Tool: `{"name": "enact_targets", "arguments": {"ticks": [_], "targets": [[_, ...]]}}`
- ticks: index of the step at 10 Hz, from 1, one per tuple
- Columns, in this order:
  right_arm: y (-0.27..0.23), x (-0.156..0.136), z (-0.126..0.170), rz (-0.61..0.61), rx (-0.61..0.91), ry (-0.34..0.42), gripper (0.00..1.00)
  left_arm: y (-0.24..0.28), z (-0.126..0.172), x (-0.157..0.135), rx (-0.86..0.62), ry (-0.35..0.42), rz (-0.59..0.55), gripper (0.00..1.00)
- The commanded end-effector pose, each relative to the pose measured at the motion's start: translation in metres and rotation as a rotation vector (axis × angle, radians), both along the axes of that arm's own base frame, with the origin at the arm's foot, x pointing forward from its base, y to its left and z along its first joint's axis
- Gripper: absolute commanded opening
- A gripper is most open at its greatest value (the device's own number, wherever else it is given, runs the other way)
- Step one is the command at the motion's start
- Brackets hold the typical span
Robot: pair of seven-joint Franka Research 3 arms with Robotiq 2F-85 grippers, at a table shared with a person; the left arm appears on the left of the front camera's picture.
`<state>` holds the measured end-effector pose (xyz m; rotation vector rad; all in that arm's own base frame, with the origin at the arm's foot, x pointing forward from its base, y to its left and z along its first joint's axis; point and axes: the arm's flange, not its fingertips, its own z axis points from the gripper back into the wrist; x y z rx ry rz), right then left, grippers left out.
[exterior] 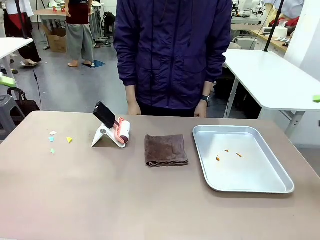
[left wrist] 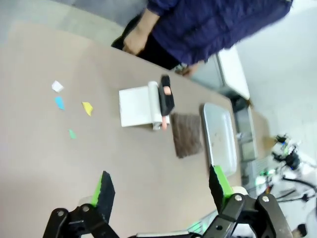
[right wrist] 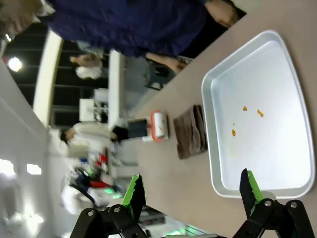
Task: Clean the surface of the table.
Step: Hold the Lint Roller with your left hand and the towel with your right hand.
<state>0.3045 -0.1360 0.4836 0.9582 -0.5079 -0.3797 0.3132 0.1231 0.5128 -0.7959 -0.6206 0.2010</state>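
The tan-brown table [exterior: 100, 200] holds several small paper scraps, white, blue, green and yellow [exterior: 69, 140], at its left. A lint roller [exterior: 122, 131] with a black handle leans on a white stand at the middle. A folded brown cloth [exterior: 166, 149] lies to its right. In the left wrist view my left gripper [left wrist: 161, 191] hangs open high above the table [left wrist: 44, 163], with the scraps [left wrist: 87, 107], roller [left wrist: 159, 104] and cloth [left wrist: 187, 134] beyond. In the right wrist view my right gripper [right wrist: 190, 191] is open high up, short of the tray [right wrist: 257, 134].
A silver metal tray [exterior: 240, 157] with a few orange crumbs [exterior: 227, 154] sits at the table's right. A person in a dark purple jacket [exterior: 172, 50] stands at the far edge, hands down at the sides. White tables stand behind.
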Motion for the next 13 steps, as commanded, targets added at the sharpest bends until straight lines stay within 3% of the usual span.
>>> {"name": "enact_targets", "arguments": {"ticks": [1, 4, 6, 7, 8, 13], "targets": [[0.006, -0.055, -0.087, -0.067, 0.132, -0.032, 1.00, 0.009, -0.077, -0.076, -0.087, -0.037, 0.083, 1.00], [-0.035, -0.064, -0.131, -0.185, 0.233, -0.007, 1.00, 0.045, -0.124, -0.118, -0.231, -0.009, 0.243, 1.00], [-0.044, -0.067, -0.145, -0.229, 0.229, 0.004, 1.00, 0.023, -0.128, -0.128, -0.232, 0.026, 0.290, 1.00], [-0.045, -0.067, -0.146, -0.260, 0.194, 0.005, 1.00, 0.009, -0.126, -0.129, -0.214, 0.031, 0.277, 1.00], [-0.102, -0.035, -0.123, -0.225, 0.240, 0.034, 1.00, 0.137, -0.072, -0.079, -0.237, 0.049, 0.286, 1.00], [-0.102, -0.035, -0.123, -0.225, 0.240, 0.034, 1.00, 0.137, -0.072, -0.079, -0.237, 0.049, 0.286, 1.00]]}}
